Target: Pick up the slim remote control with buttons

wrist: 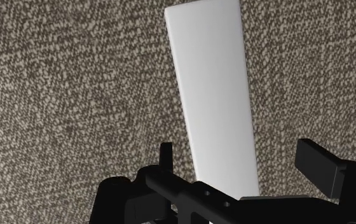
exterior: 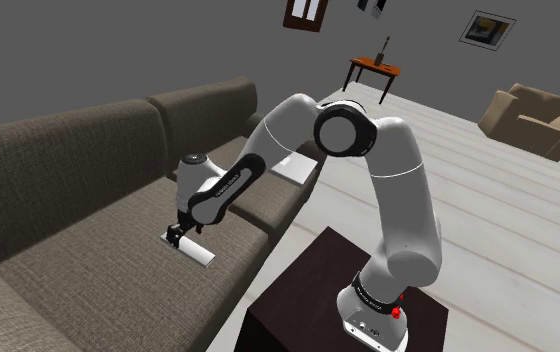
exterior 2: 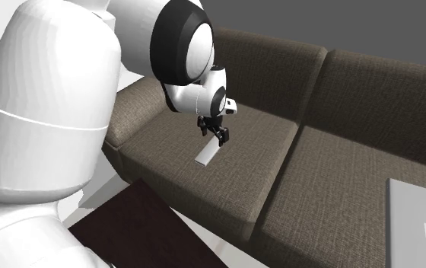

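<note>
The remote point(exterior: 194, 249) is drawn as a plain white slim slab with no buttons showing. It lies flat on the brown fabric sofa seat point(exterior: 88, 260). My black gripper point(exterior: 175, 236) hangs just over the end of the remote towards the shoulder view's left. In the second exterior view the gripper point(exterior 2: 214, 134) points down at the upper end of the remote point(exterior 2: 207, 154). In the wrist view the gripper point(wrist: 241, 160) is open, and the remote point(wrist: 210, 89) runs away from between the fingers, closer to one of them. Nothing is held.
A second flat white thing point(exterior: 294, 168) lies on the sofa's far cushion, also seen at the second exterior view's right point(exterior 2: 421, 221). The dark stand point(exterior: 318, 295) is beside the sofa's front. A small side table point(exterior: 373, 68) and an armchair point(exterior: 528, 118) are across the wooden floor.
</note>
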Tool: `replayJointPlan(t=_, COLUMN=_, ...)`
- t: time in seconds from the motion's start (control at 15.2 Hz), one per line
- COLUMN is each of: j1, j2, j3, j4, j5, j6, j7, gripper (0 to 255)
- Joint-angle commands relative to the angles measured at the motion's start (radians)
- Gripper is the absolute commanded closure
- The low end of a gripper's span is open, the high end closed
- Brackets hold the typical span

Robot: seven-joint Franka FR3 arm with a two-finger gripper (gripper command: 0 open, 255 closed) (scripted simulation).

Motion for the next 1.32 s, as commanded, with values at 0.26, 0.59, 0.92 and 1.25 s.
replayJointPlan(t=0.26, j1=0.015, j2=0.083, j3=-0.018, j4=0.046, j5=-0.013, j6=0.036, j7=0.007, gripper=0)
replayJointPlan(t=0.59, j1=0.02, j2=0.116, j3=-0.026, j4=0.061, j5=-0.019, j6=0.055, j7=0.01, gripper=255)
replayJointPlan(t=0.92, j1=0.02, j2=0.115, j3=-0.026, j4=0.06, j5=-0.018, j6=0.054, j7=0.01, gripper=255)
replayJointPlan(t=1.25, j1=0.019, j2=0.102, j3=-0.023, j4=0.055, j5=-0.017, j6=0.047, j7=0.009, gripper=255)
